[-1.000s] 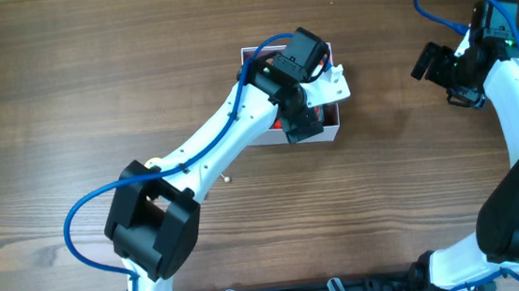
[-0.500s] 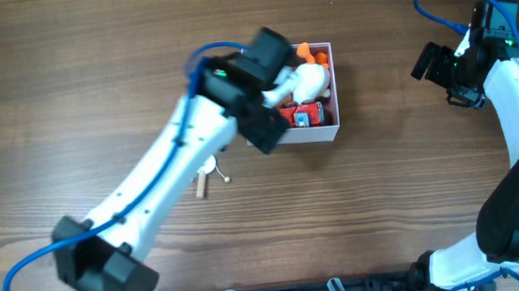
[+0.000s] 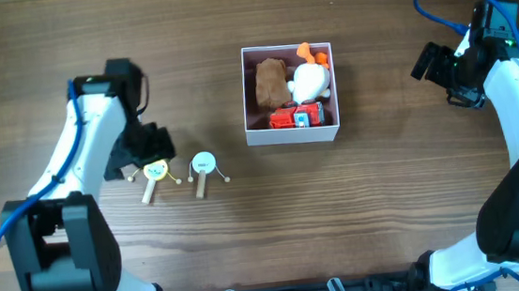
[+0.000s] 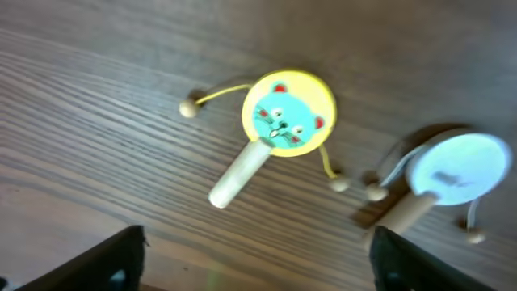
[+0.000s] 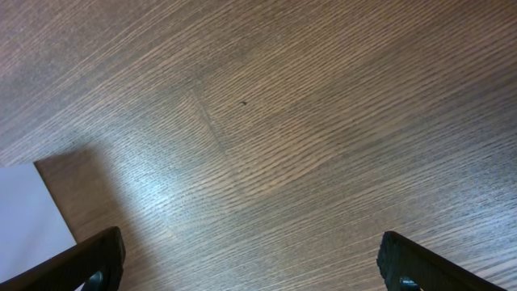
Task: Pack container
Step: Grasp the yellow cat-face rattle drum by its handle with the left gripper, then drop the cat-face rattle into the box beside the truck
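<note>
The container (image 3: 293, 135), white walls and pink inside, sits at the table's upper middle. It holds a brown toy (image 3: 271, 81), a white and orange plush (image 3: 309, 78) and a red toy car (image 3: 296, 116). Two drum rattles lie on the table to its lower left: a yellow one with a blue cat face (image 3: 154, 174) (image 4: 288, 113) and a pale blue one (image 3: 203, 165) (image 4: 459, 168). My left gripper (image 3: 134, 155) (image 4: 258, 271) is open and empty, just left of the yellow rattle. My right gripper (image 3: 433, 66) (image 5: 258, 267) is open and empty, right of the container.
A corner of the container's white wall (image 5: 28, 218) shows at the left edge of the right wrist view. The rest of that view is bare wooden table.
My left arm has swung away from over the container to the left side of the table, uncovering the toys inside. It now hangs by the yellow rattle. The right arm has not moved.
</note>
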Robot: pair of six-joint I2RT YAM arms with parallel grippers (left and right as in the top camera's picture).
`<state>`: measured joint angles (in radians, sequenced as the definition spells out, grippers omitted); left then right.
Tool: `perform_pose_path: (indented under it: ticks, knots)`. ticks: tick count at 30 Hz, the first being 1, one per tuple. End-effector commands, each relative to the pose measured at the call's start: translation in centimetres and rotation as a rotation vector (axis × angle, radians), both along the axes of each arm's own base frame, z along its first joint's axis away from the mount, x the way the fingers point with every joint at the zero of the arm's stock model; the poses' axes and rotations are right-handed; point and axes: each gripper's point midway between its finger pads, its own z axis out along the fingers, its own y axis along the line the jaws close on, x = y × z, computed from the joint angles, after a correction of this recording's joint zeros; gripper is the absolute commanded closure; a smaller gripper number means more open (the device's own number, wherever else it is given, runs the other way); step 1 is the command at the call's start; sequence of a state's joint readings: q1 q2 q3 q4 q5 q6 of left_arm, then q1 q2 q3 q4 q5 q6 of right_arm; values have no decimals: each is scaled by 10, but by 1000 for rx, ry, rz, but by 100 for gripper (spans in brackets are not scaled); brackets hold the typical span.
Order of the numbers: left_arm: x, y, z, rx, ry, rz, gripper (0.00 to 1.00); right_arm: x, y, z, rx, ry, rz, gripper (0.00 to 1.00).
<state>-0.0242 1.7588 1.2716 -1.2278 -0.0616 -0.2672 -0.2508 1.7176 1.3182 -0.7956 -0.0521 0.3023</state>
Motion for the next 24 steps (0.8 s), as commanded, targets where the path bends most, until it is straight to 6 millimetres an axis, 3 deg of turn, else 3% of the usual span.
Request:
perform_pose_path:
  ticks: [1,2,10,17,24]
  knots:
    - [-11,-6,-12,-102,40,-155,22,0,0,-2,14,1,-14,0]
    - [-14,-6,-15,-105,48,-178,28,0,0,-2,15,1,-15,1]
    - [-39,-6,-52,-105,84,-178,31,0,0,-2,14,1,-14,0]
    - [-40,-4,-72,-111,49,-279,39,0,0,-2,15,1,-15,0]
    - [-38,-6,-74,-137,38,-382,74,0,0,-2,14,1,-14,0]
